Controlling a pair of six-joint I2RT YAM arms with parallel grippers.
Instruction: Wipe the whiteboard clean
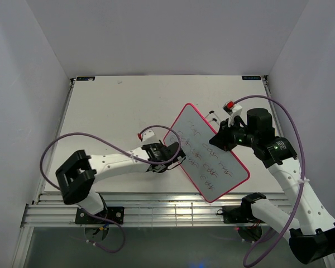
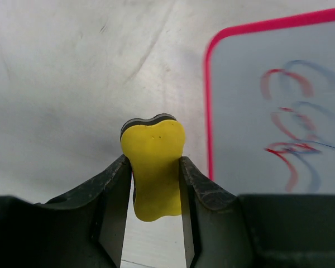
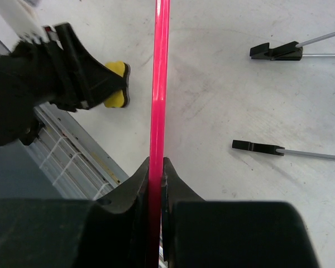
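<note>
We see the whiteboard (image 1: pixel 209 159) sitting diagonally and tilted over the right half of the worktop (image 1: pixel 117 106), its face covered in red and blue scribbles (image 2: pixel 293 117). The right jaws are clenched on the whiteboard's pink frame at its far right edge. The left jaws grasp a yellow sponge (image 2: pixel 153 153) just beside the whiteboard's left edge, apart from it. 2 black clips (image 3: pixel 276 51) lie on the worktop beyond the whiteboard's right side.
</note>
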